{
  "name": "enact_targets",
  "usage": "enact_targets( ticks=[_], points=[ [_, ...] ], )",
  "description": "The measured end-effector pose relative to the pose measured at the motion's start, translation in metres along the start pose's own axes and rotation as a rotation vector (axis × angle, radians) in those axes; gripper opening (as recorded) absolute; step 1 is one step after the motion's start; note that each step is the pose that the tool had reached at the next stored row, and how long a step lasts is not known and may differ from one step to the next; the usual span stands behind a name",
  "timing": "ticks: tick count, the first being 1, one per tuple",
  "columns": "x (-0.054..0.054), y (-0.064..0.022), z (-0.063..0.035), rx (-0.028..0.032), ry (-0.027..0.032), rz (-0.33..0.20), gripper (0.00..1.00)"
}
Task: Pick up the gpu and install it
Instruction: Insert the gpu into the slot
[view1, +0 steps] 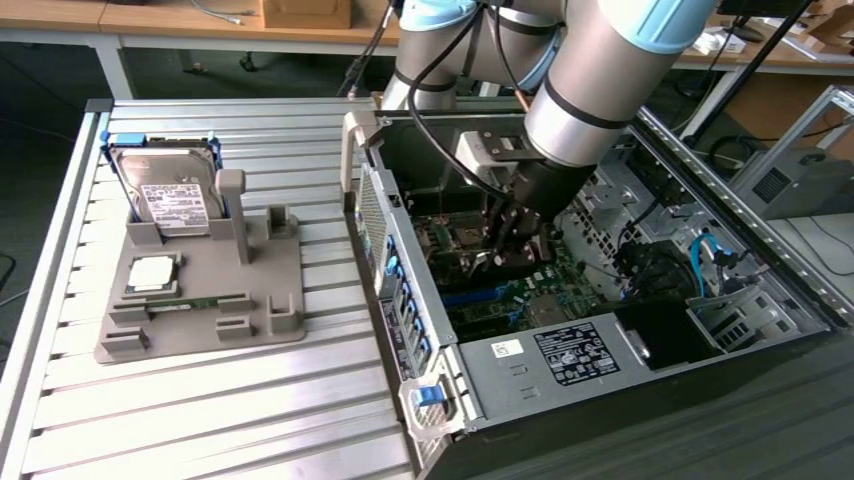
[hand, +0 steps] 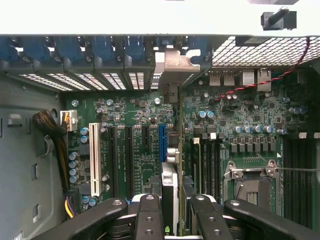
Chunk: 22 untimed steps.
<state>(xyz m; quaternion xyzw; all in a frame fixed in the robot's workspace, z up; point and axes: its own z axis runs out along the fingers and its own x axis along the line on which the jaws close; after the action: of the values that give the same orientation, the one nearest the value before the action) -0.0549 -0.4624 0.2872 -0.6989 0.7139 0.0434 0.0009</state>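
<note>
My gripper is down inside the open computer case, just above the motherboard. Its black fingers are shut on the gpu, which I see edge-on as a thin card running away from the fingers. The card's silver end bracket sits against the rear slot openings of the case. The card's edge lies along the board beside the blue slot. In the exterior view the gripper stands low over the middle of the motherboard, and the arm hides most of the card.
Beside the case, a grey fixture holds a hard drive and a CPU chip. Inside the case are the power supply, the drive cage, a white slot, the CPU socket and a cable bundle.
</note>
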Motion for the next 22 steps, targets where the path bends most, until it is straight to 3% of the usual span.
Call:
enact_targets(
  ticks=[22],
  points=[
    [0.0024,-0.0005,0.0052,0.0000,-0.0001,0.000,0.27]
  ],
)
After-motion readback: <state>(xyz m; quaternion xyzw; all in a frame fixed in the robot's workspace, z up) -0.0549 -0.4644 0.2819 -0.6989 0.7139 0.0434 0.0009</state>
